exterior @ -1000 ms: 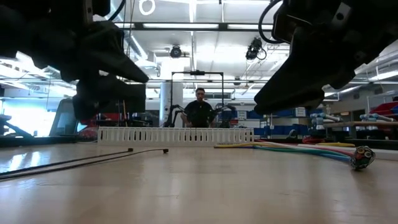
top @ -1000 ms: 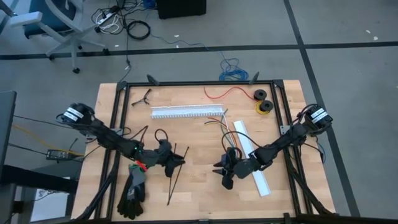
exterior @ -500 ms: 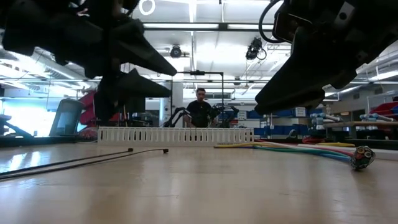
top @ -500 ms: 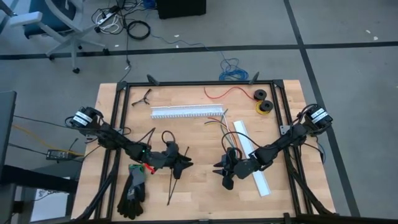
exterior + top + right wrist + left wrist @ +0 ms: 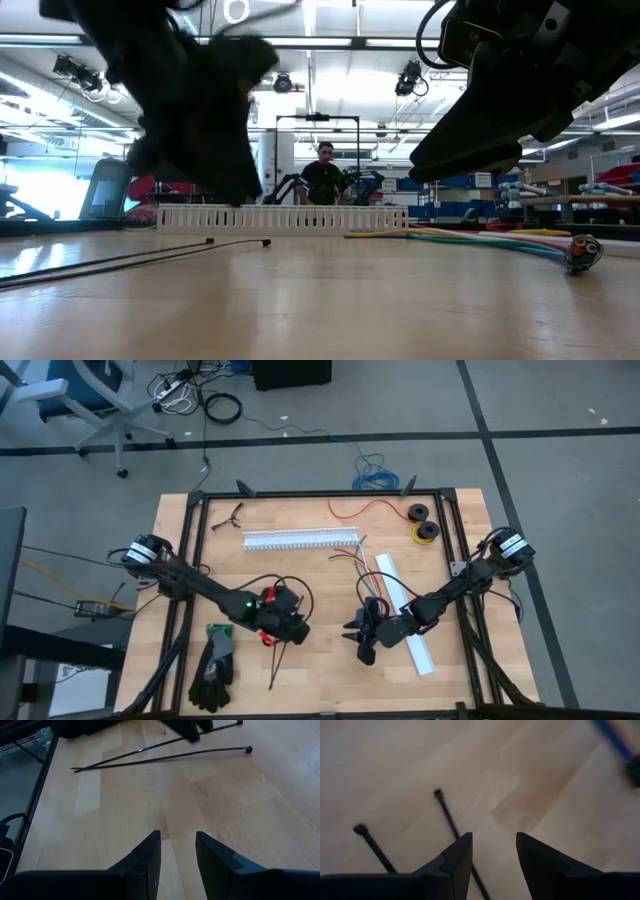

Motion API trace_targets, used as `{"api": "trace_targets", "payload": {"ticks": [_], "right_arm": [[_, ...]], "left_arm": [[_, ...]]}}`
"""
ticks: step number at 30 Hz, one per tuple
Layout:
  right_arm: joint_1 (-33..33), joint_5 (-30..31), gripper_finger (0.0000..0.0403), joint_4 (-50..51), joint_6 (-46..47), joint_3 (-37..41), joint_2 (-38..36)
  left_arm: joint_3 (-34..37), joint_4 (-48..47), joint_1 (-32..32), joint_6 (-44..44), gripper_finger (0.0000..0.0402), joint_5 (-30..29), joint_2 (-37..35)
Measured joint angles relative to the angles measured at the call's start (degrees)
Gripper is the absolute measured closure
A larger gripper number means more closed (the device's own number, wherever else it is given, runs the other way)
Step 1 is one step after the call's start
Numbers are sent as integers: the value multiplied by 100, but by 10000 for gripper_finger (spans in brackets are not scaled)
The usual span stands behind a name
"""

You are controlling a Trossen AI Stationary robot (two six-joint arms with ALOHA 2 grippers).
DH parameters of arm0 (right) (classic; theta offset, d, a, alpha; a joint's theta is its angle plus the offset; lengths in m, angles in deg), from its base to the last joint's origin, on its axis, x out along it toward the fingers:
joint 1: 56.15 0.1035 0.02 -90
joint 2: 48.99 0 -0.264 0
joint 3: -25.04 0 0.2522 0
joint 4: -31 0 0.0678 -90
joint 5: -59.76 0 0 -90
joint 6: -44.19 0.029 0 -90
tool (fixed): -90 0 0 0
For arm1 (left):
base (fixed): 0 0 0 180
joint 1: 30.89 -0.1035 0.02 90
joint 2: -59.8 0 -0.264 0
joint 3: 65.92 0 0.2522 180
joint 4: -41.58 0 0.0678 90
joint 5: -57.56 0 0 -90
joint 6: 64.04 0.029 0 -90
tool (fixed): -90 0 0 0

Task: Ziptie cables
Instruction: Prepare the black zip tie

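Note:
The cables point(image 5: 372, 575) lie on the wooden table right of centre, a bundle of coloured wires point(image 5: 470, 240) ending in a small dark connector point(image 5: 582, 252). Two black zip ties point(image 5: 447, 817) point(image 5: 165, 757) lie flat on the table left of centre. My left gripper point(image 5: 297, 630) point(image 5: 493, 837) hangs open just above them, pointing steeply down, with nothing between its fingers. My right gripper point(image 5: 358, 642) point(image 5: 178, 835) stands open over bare wood near the cables' connector end, holding nothing.
A white slotted channel point(image 5: 300, 540) lies across the far middle, and a second white piece point(image 5: 412, 622) lies under the right arm. Black gloves point(image 5: 215, 665) sit at the near left. A red wire point(image 5: 375, 510) and tape rolls point(image 5: 422, 525) are at the far right. A person point(image 5: 322, 175) stands beyond the table.
My left gripper has moved a little lower, nearer the table, and has tipped to point more steeply down over the zip ties.

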Motion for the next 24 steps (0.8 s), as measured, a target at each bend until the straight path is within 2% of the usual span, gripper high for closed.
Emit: {"api": "trace_targets", "payload": {"ticks": [3, 8, 17, 24], "right_arm": [[7, -1, 292, 0, 2, 0, 0], [17, -3, 292, -4, 3, 0, 0], [19, -20, 292, -24, 10, 0, -2], [20, -115, 292, -24, 10, 0, -2]], "left_arm": [[0, 145, -103, -17, 238, 381, 353], [-28, 447, -183, -12, 244, 391, 694], [3, 363, -208, 12, 344, 345, 565], [11, 439, -208, 6, 368, 491, 458]]}}
